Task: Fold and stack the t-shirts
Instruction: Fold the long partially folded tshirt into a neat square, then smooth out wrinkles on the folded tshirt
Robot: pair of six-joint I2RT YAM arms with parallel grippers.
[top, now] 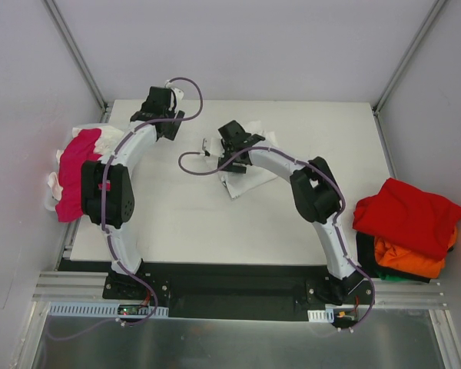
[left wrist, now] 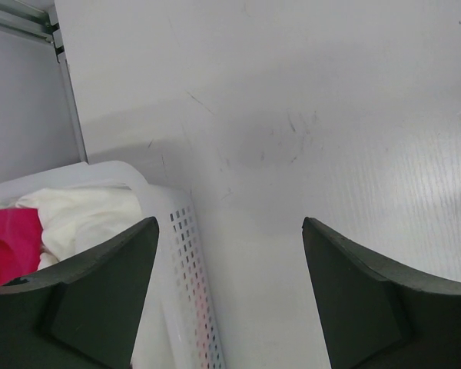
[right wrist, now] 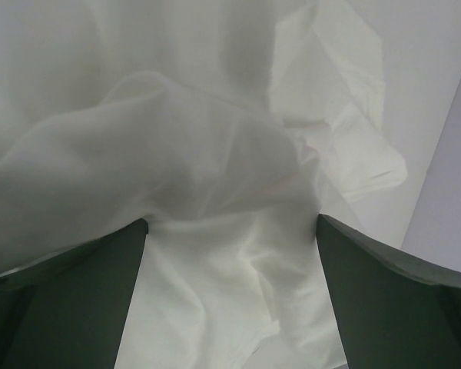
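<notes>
Crumpled white t-shirt (right wrist: 177,138) lies between the spread right fingers (right wrist: 77,307); left fingers (left wrist: 100,300), also spread, hover over the surface (left wrist: 330,115).

Near table (top: 184,223) lies open; crumpled white t-shirt (top: 234,184) blocks the middle.

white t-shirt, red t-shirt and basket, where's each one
white t-shirt (right wrist: 215,154), right wrist view, bunched middle fold
red t-shirt (top: 407,215), top external view, middle of cloth
basket (left wrist: 186,261), left wrist view, perforated side wall

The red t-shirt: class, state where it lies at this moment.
Top view: the red t-shirt lies at the table's right edge, on top of an orange t-shirt, right of the right arm.
</notes>
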